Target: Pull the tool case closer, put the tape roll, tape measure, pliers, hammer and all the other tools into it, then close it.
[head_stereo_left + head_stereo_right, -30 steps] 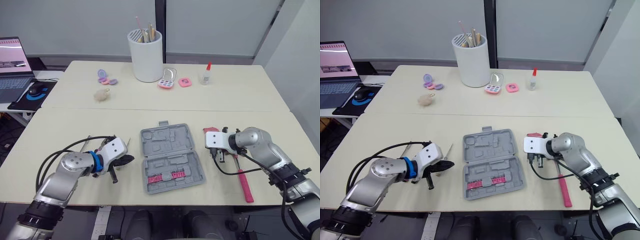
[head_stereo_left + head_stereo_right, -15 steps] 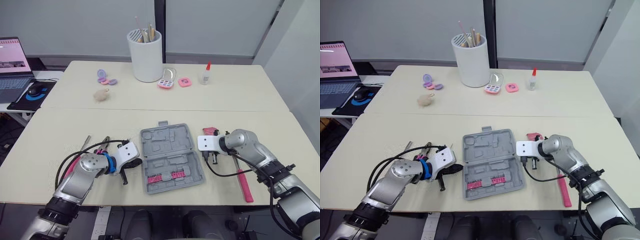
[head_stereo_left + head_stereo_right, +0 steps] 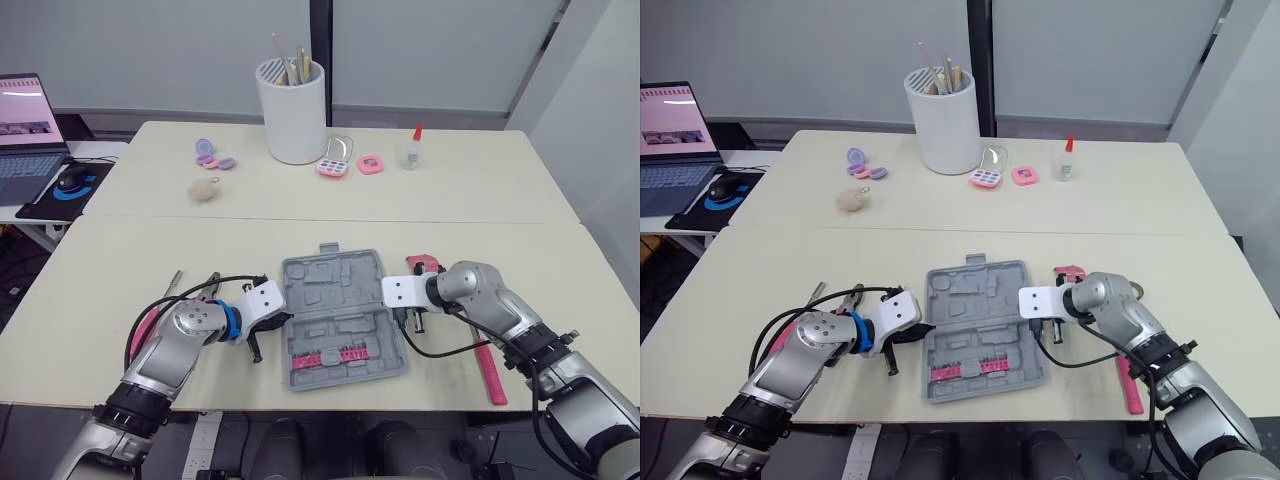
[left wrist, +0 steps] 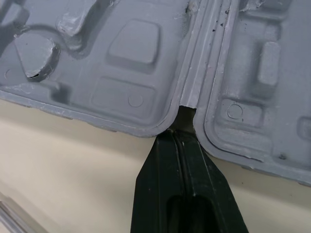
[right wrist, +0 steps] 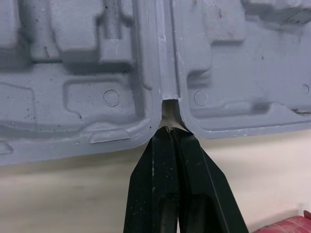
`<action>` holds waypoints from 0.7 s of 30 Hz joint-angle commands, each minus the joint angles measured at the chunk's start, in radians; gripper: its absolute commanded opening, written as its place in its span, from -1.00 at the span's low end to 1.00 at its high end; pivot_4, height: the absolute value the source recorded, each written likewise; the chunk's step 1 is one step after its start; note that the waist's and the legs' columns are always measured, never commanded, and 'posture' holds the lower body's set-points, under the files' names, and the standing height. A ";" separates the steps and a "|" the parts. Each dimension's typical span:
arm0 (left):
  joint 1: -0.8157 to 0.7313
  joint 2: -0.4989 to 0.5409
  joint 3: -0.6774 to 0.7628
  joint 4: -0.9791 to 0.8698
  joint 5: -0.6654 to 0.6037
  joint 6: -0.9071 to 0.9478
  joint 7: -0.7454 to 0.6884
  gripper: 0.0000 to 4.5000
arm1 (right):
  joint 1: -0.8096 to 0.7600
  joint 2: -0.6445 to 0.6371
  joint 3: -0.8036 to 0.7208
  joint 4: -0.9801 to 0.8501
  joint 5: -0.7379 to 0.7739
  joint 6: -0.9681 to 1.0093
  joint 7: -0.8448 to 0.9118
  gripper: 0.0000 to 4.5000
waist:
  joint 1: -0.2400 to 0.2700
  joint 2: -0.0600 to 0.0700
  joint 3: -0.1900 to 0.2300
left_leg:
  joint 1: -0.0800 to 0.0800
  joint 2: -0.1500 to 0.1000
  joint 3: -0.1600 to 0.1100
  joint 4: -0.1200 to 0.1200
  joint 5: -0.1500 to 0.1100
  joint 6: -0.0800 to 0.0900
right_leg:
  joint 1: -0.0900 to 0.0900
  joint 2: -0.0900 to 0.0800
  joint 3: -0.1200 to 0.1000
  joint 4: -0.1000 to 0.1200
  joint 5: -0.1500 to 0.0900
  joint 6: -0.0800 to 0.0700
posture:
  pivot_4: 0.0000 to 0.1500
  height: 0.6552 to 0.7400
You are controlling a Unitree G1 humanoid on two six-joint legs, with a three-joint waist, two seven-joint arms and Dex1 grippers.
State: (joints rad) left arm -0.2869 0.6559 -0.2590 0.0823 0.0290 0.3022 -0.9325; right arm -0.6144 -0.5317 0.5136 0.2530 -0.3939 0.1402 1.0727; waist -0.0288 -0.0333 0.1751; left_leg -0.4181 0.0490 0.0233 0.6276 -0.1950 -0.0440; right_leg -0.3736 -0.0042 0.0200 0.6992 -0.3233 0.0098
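Now the open tool case [image 3: 335,285] lies flat at mid-table between both arms, empty apart from a strip of pink bits [image 3: 335,352]. The left gripper [image 4: 178,138] and the right gripper [image 5: 168,132] each have their jaws pressed together, tips wedged into the hinge notch at opposite ends. Best approach for the pull: draw both arms back evenly with the tips kept low, so the case slides straight without twisting. The hammer [image 3: 487,360] waits to the right.

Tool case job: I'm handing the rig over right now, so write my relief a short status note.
Left gripper: shut, tips at the tool case hinge notch on its side.
Right gripper: shut, at the opposite hinge notch.
Case open flat, holding a pink bit row. Pliers lie left of it, a pink-handled tool right.
Nothing loaded yet.
To do: pull case in, load tools, close.
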 commanded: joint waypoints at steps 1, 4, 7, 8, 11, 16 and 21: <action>-0.037 -0.031 -0.025 -0.014 0.001 -0.027 -0.015 -1.00 | 0.011 0.017 0.014 -0.103 0.021 -0.007 0.033 -0.99 | 0.000 0.000 0.000 | 0.000 0.000 0.000 0.000 0.000 0.000 | 0.000 0.000 0.000 0.000 0.000 0.000 | 1.00 1.00; -0.042 -0.034 -0.029 -0.018 0.004 -0.030 -0.033 -1.00 | 0.036 0.012 0.002 -0.152 0.030 0.024 0.050 -0.99 | 0.000 0.000 0.000 | 0.000 0.000 0.000 0.000 0.000 0.000 | 0.000 0.000 0.000 0.000 0.000 0.000 | 1.00 1.00; -0.035 -0.026 -0.038 -0.029 0.009 -0.034 -0.051 -1.00 | 0.060 0.003 -0.008 -0.193 0.033 0.052 0.060 -0.99 | 0.000 0.000 0.000 | 0.000 0.000 -0.001 0.000 0.000 0.000 | 0.000 0.000 0.000 0.000 0.000 0.000 | 1.00 1.00; -0.029 -0.022 -0.042 -0.036 0.010 -0.035 -0.058 -1.00 | 0.070 0.001 -0.011 -0.208 0.035 0.063 0.063 -0.99 | 0.000 0.000 0.000 | 0.000 0.000 -0.001 0.000 0.000 0.000 | 0.000 0.000 0.000 0.000 0.000 0.000 | 1.00 1.00; -0.006 -0.010 -0.053 -0.060 0.005 -0.037 -0.089 -1.00 | 0.107 -0.001 -0.024 -0.261 0.047 0.110 0.072 -0.99 | 0.000 0.000 0.000 | 0.000 0.000 -0.001 0.000 0.000 0.000 | 0.000 0.000 0.000 0.000 0.000 0.000 | 1.00 1.00; 0.010 0.003 -0.056 -0.084 -0.001 -0.027 -0.129 -1.00 | 0.158 -0.008 -0.028 -0.336 0.050 0.165 0.072 -0.99 | -0.001 0.000 0.000 | 0.000 0.000 -0.001 0.000 0.000 0.000 | 0.000 0.000 0.000 0.000 0.000 0.000 | 1.00 1.00; 0.040 0.015 -0.063 -0.114 0.004 -0.017 -0.148 -1.00 | 0.205 -0.021 -0.024 -0.395 0.050 0.202 0.071 -0.99 | 0.000 0.000 0.000 | 0.000 0.000 -0.002 0.000 0.000 0.000 | 0.000 0.001 0.000 0.000 0.000 0.000 | 1.00 1.00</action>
State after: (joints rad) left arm -0.2593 0.6924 -0.2751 0.0311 0.0561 0.2966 -1.0419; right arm -0.4113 -0.5745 0.4817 -0.0639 -0.3858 0.3484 1.1379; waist -0.0292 -0.0335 0.1749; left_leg -0.4182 0.0487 0.0213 0.6274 -0.1951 -0.0440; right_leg -0.3732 -0.0035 0.0199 0.6987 -0.3234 0.0098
